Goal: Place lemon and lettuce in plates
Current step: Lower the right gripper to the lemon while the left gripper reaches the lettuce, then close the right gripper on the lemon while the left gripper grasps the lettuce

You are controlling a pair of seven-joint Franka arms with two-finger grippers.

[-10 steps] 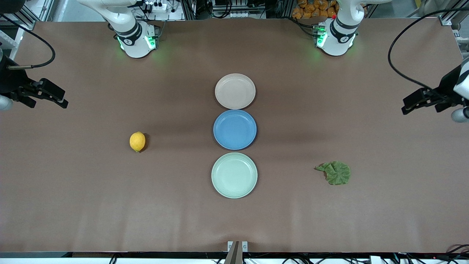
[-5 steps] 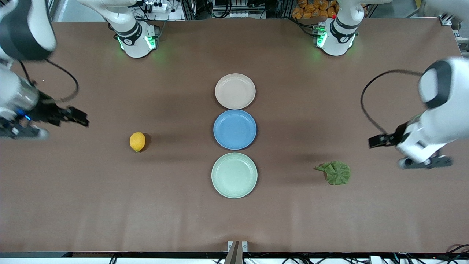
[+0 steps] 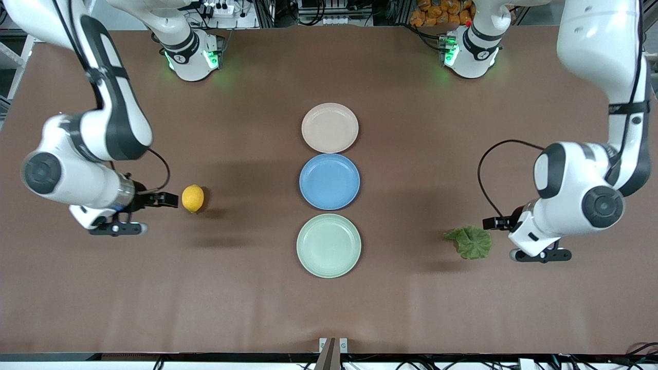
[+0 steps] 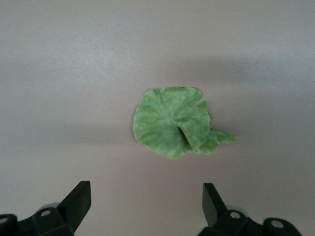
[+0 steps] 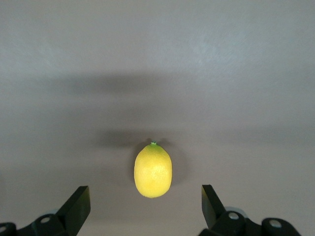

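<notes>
The small oval bright-yellow lemon with dimpled skin [image 3: 193,198] lies on the brown matte desk [image 3: 231,288] at mid-height of the front view, toward the right arm's end, well apart from the plates; in the right wrist view it sits low in the frame [image 5: 153,170], its small green stem end pointing away from the camera. The right pincer [image 3: 172,199] hangs over the desk just beside it, fingers spread wide and holding nothing [image 5: 143,194].

The flat crinkled dull-green lettuce leaf [image 3: 473,241] lies in the lower half of the front view, toward the left arm's end; one lobe is folded over and a short stem juts from its edge [image 4: 172,123]. The left pincer [image 3: 488,223] hangs over the desk by the leaf's edge, also wide and empty [image 4: 145,191].

Three round shallow plates stand in a column at the centre of the frame: pale beige-pink [image 3: 330,128] uppermost, blue [image 3: 329,181] in the middle, pale mint green [image 3: 329,245] lowest; all are bare.

Likely risks: the rounded lemon may roll or squirt out if the fingers close off-centre; the thin leaf lies so flat that the fingers may scrape the desk, catch only the folded lobe, or slide it along; the blue plate, close to both of its neighbours, could receive an item through poor aim.
</notes>
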